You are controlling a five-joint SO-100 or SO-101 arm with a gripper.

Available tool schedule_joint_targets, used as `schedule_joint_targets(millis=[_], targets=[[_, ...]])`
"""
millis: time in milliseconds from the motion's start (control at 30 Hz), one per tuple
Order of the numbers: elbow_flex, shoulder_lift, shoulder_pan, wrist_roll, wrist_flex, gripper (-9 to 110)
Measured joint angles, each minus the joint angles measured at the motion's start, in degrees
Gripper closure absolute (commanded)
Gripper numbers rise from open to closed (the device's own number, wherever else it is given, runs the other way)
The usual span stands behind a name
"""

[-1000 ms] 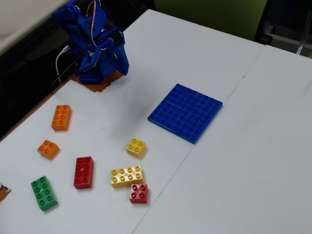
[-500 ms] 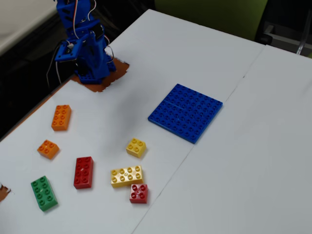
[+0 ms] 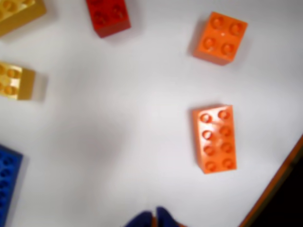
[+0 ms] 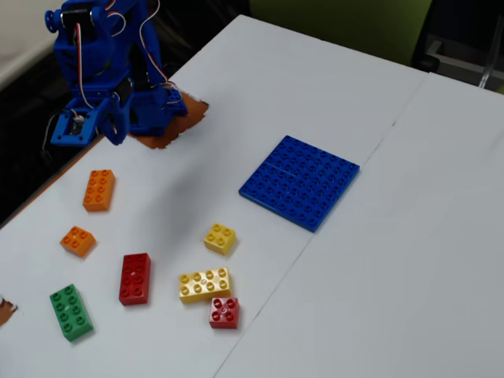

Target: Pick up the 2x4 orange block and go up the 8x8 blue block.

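The 2x4 orange block (image 4: 99, 190) lies flat on the white table (image 4: 394, 260), studs up, untouched, near the table's left edge in the fixed view; in the wrist view it (image 3: 215, 138) sits right of centre, long axis running away from the camera. Change over the last second: the blue arm (image 4: 102, 71) has unfolded from a tucked pose over its base and swung out toward the table's left edge, so the gripper (image 4: 79, 126) now hangs above and just behind the orange block. Judgement: this is the approach phase, with no grasp yet. The fingers (image 3: 158, 218) show only as two dark blue tips at the bottom edge of the wrist view, pressed together or nearly so, holding nothing; they look offset to the left of the block there, so some lateral correction and opening seems needed. Beyond the block: a square orange 2x2 brick (image 4: 78, 240) near it, a red 2x4 brick (image 4: 135, 278) farther on. The 8x8 blue block (image 4: 300, 181) lies well apart, toward the table's middle. Surface: two white boards butted together, with a visible seam. Dark floor and a green panel (image 4: 346, 24) lie beyond the table.
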Motion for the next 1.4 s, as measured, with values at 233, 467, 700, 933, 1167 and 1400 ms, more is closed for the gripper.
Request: schedule_joint_targets(millis=[233, 467, 700, 933, 1167, 1400], targets=[[0.00, -6.15, 8.26, -10.55, -0.44, 101], [0.00, -10.11, 15.29, -16.61, -2.37, 99], [0.00, -13.01, 19.07, -19.86, -7.73, 92], [0.00, -18.28, 20.04, -20.57, -12.39, 86], [0.00, -23.73, 20.65, -25.05, -13.97, 82], [0.00, -26.63, 20.13, -29.00, -14.24, 79]])
